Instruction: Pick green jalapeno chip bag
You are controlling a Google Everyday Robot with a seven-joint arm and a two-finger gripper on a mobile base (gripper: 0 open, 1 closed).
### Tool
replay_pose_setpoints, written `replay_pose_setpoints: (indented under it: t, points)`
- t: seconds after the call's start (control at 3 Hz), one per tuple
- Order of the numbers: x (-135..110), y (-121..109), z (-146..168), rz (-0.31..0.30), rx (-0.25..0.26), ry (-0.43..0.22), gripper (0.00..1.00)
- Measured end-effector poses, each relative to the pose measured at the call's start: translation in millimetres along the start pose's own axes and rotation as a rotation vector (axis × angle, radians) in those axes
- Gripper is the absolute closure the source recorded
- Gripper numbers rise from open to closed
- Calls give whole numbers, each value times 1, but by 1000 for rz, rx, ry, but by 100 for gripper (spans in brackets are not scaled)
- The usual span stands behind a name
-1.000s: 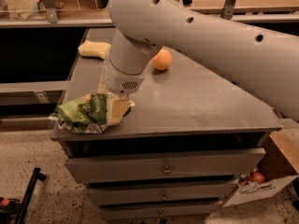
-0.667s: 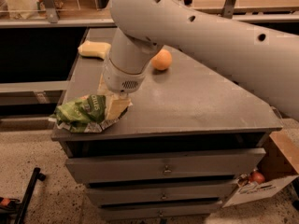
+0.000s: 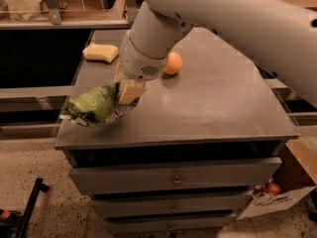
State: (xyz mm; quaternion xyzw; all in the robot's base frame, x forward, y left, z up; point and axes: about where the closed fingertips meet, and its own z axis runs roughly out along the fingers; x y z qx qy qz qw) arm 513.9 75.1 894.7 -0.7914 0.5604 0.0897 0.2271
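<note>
The green jalapeno chip bag [image 3: 93, 104] is a wrinkly, shiny green foil bag with white lettering, over the front left corner of the grey cabinet top [image 3: 213, 108]. My gripper [image 3: 124, 92] hangs from the big white arm and is shut on the bag's right end. A pale finger [image 3: 131, 90] shows against the foil. The bag hangs tilted, a little above the surface, and its left end sticks out past the cabinet's left edge.
A pale yellow sponge-like block [image 3: 100, 52] lies at the back left of the top. A round orange fruit [image 3: 172, 63] sits behind the arm. The cabinet has drawers [image 3: 174, 180] below. A cardboard box [image 3: 280, 192] stands on the floor at the right.
The gripper has risen a little and shifted slightly right, with the green bag in it. The bag has come up off the cabinet top. The sponge block and orange fruit have not moved.
</note>
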Motion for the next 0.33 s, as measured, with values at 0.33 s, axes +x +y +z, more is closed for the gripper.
replay_pose_setpoints:
  t: [0.33]
  points:
    - [0, 0, 0, 0, 0, 0, 100]
